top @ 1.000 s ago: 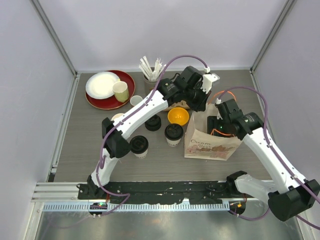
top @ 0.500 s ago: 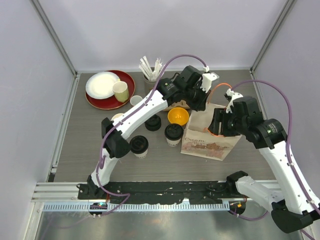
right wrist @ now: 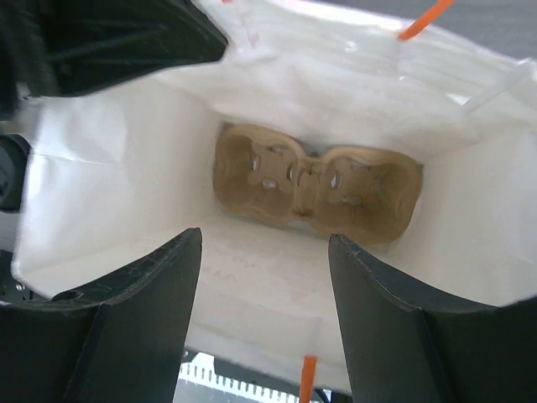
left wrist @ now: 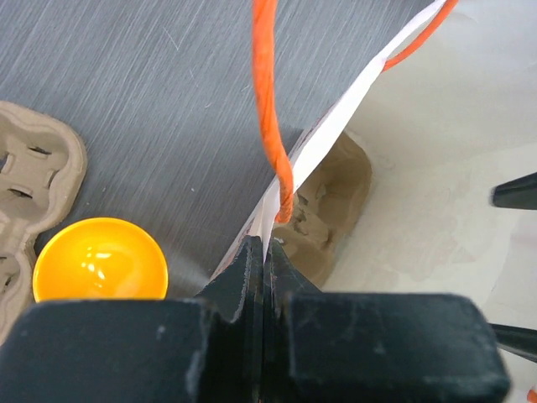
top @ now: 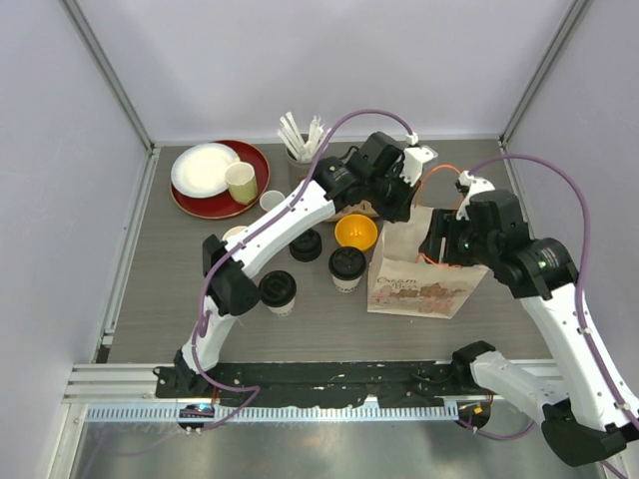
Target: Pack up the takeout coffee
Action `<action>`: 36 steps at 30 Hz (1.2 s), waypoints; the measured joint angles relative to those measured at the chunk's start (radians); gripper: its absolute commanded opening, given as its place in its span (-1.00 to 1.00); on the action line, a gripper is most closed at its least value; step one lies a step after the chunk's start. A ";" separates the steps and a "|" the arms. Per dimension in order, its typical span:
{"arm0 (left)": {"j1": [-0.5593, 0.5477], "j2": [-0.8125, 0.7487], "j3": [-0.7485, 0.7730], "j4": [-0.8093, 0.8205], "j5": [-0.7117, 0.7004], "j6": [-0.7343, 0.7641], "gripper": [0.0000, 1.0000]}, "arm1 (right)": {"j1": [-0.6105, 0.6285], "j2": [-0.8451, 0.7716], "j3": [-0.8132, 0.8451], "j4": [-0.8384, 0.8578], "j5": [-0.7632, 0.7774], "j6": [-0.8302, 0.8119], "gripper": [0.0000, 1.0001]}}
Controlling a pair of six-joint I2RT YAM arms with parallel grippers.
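Observation:
Two takeout coffee cups with black lids stand on the table left of the bag, one [top: 346,267] near it and one [top: 279,291] farther left. The paper bag [top: 424,279] stands open, a cardboard cup carrier [right wrist: 315,183] lying on its bottom. My left gripper [top: 405,208] is shut on the bag's rim [left wrist: 265,243], beside the orange handle [left wrist: 268,126]. My right gripper [right wrist: 264,238] hangs open above the bag's mouth [top: 440,247], holding nothing, its fingers [right wrist: 151,311] wide apart.
An orange bowl [top: 355,232] sits by the bag's left rim, with a third black lid [top: 306,244] beside it. A red plate [top: 190,203] with a white plate and green mug [top: 241,183] is at back left. A stirrer holder [top: 303,140] stands behind. Another cardboard carrier [left wrist: 29,176] lies on the table.
My right arm has risen and swung up over the bag, its gripper still open. The bag tipped briefly and settled back. The left gripper kept its hold on the rim.

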 measured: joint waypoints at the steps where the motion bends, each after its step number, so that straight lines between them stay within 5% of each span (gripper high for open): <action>1: 0.000 0.000 0.000 0.000 0.000 0.001 -1.00 | 0.000 -0.010 0.013 0.003 0.005 0.000 0.35; 36: 0.000 -0.001 -0.010 0.007 0.009 0.048 -0.93 | 0.000 -0.162 0.103 0.109 0.093 0.002 0.36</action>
